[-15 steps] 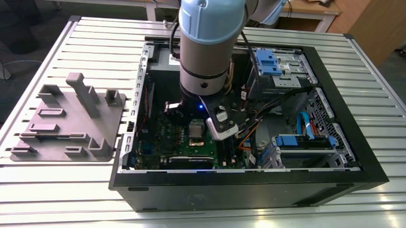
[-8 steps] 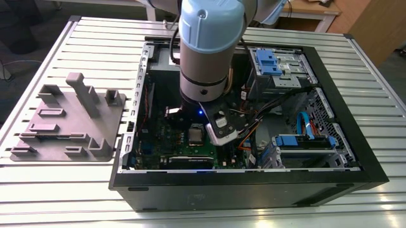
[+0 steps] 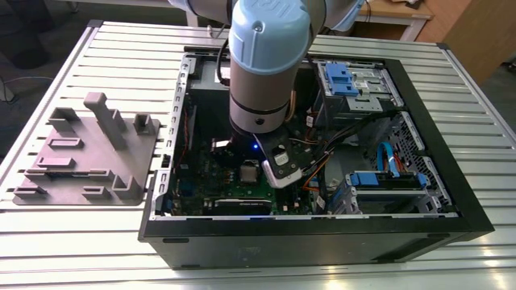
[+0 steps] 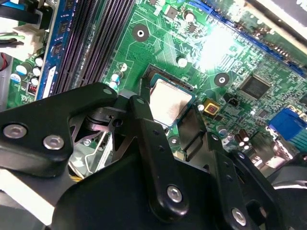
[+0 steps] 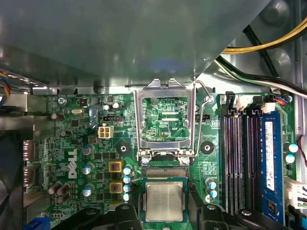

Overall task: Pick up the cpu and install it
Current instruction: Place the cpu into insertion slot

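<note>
Slatted bench (image 3: 81,254) bearing open case (image 3: 322,244), fixture (image 3: 89,151) at its nine o'clock in the exterior view; claw (image 5: 167,211) at cpu (image 5: 164,196), grip unclear.

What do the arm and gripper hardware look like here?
Silver-grey arm with a pale blue joint cap, a black band and a blue light at the wrist. In the second wrist view, the gripper is a black bar linkage with silver screws.

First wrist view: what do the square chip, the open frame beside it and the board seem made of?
The small square cpu has a pale silver-grey top, probably brushed metal with a dull sheen. The open rectangular socket frame looks like thin stamped sheet metal, bright with glints. The green circuit board appears to be lacquered laminate, slightly glossy.
</note>
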You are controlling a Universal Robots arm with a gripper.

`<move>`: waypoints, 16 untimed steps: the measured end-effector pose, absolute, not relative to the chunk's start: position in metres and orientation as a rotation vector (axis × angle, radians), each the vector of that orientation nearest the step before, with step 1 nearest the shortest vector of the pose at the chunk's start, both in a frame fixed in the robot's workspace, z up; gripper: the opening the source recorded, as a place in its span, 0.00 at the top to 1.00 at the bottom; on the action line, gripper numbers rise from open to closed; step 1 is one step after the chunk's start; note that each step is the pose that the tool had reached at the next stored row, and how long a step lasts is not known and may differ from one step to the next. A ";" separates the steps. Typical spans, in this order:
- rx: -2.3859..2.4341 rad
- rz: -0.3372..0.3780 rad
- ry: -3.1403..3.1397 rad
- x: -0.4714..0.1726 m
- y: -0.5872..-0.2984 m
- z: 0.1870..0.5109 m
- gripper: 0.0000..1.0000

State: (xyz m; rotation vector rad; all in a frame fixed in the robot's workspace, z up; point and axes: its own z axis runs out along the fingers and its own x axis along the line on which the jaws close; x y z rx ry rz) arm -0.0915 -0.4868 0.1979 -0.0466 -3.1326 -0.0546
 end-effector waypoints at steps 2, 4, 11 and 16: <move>-0.047 -0.054 -3.132 -0.092 -0.487 0.198 0.53; -0.047 -0.055 -3.133 -0.091 -0.487 0.198 0.53; -0.047 -0.055 -3.133 -0.090 -0.486 0.193 0.53; -0.047 -0.056 -3.133 -0.090 -0.486 0.191 0.53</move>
